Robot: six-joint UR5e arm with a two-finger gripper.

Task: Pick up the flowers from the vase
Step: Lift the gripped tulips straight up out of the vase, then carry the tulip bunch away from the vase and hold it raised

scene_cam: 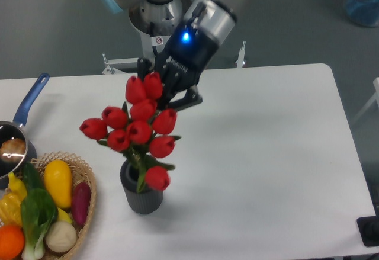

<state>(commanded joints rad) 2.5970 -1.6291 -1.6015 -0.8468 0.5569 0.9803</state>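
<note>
Presently: gripper point(155, 89) clenched on the red tulips point(139, 131), centre-left of frame, stems reaching down into the ribbed grey vase point(141, 196). Step: extraction. Next: lift until stems clear the mouth.

A wicker basket point(87, 212) of vegetables is sitting at lower left; a blue-handled pan point(16, 135) is lying above it on the white table point(266, 153).
</note>
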